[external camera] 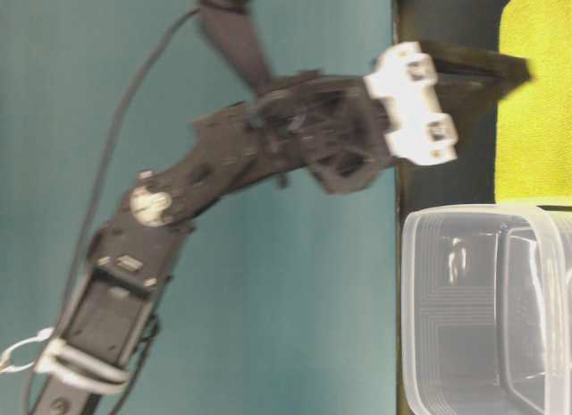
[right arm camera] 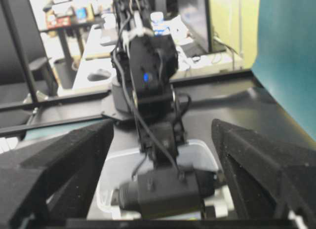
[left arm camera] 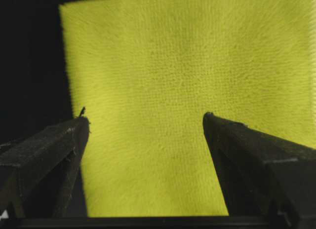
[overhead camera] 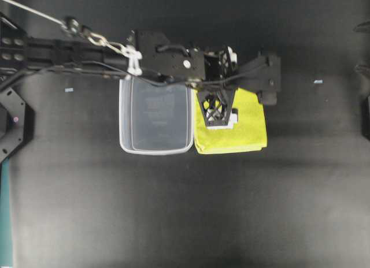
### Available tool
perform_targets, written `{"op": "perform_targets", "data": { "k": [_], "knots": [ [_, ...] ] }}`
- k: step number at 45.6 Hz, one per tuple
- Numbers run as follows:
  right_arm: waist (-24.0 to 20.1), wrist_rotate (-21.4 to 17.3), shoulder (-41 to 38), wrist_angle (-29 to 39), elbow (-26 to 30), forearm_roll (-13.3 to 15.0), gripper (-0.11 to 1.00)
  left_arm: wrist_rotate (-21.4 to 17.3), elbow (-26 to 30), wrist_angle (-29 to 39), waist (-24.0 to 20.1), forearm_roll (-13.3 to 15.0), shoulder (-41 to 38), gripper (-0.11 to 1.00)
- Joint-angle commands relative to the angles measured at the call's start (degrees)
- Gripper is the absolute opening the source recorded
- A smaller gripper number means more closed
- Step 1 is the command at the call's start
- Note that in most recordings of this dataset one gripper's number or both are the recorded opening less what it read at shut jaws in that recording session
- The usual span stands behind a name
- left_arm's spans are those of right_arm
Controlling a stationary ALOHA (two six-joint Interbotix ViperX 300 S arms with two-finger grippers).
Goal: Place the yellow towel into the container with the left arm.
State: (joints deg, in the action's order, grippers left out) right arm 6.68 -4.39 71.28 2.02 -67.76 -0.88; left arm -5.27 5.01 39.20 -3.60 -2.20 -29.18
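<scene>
Tabletop (overhead camera: 173, 210): a dark, matte surface filling the overhead view, on which all other items are carried.

Left arm (overhead camera: 87, 51): a black arm with thin cables and a white clip, extended from the left edge of the overhead view across the far side of the container and out over the towel. In the table-level view it is seen blurred against a teal backdrop (external camera: 268, 299).

Container (overhead camera: 156, 118): a clear plastic tub with rounded corners and a thick rim, set upright near the middle of the tabletop. Nothing is seen inside it. Its right wall lies just beside the towel's left edge; whether the two touch cannot be told.

Yellow towel (overhead camera: 243, 129): a bright yellow-green folded cloth, laid flat on the tabletop immediately right of the container, outside it. Its far part is covered by the arm in the overhead view.

Left hand (left arm camera: 145, 123): lattice-patterned black fingers (overhead camera: 217, 106) held directly above the towel, spread wide and released, with nothing between them. In the left wrist view the cloth's pile is seen through the gap; contact with the cloth cannot be told.

Right hand (right arm camera: 163, 128): seen only in its own wrist view, its two dark fingers spread wide apart and empty, pointed towards the left arm and the container.

Tape marks (overhead camera: 69, 89): two small pale strips, one towards each side of the tabletop.
</scene>
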Motion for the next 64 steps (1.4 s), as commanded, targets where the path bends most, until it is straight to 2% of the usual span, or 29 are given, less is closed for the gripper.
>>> {"op": "perform_targets", "data": {
  "k": [1, 18, 23, 27, 35, 38, 46, 53, 64],
  "knots": [
    [0.2, -0.1, -0.4, -0.3, 0.5, -0.3, 0.77, 0.1, 0.7, -0.4, 1.0, -0.3, -1.1, 0.89],
    [0.2, -0.3, -0.4, -0.3, 0.5, -0.2, 0.77, 0.5, 0.7, -1.3, 3.3, -0.3, -5.9, 0.88],
    [0.2, -0.2, -0.4, -0.3, 0.5, -0.2, 0.77, -0.6, 0.9, -1.3, 3.3, -0.3, -5.8, 0.82],
    [0.2, -0.2, -0.4, -0.4, 0.5, -0.2, 0.77, -1.6, 1.0, -1.1, 3.7, -0.3, -5.6, 0.67],
    [0.1, -0.1, -0.4, -0.8, 0.5, -0.2, 0.76, -4.7, 1.5, -1.2, 4.4, -0.3, -3.1, 0.17],
    [0.2, -0.1, -0.4, -0.8, 0.5, -0.2, 0.76, -5.4, 2.5, -1.1, 4.3, -0.3, -1.8, 0.07],
    [0.2, -0.1, -0.4, -0.9, 0.5, -0.3, 0.76, -5.4, 5.4, 1.5, 4.6, -0.3, 3.3, 0.07],
    [0.1, -0.1, -0.4, -0.9, 0.5, -0.2, 0.76, -5.4, 7.1, 8.6, 4.5, -0.3, 10.8, 0.07],
    [0.2, 0.2, -0.4, -2.0, 0.5, -0.2, 0.76, -5.5, 3.8, 21.3, 3.3, -0.3, 23.7, 0.07]
  ]
}}
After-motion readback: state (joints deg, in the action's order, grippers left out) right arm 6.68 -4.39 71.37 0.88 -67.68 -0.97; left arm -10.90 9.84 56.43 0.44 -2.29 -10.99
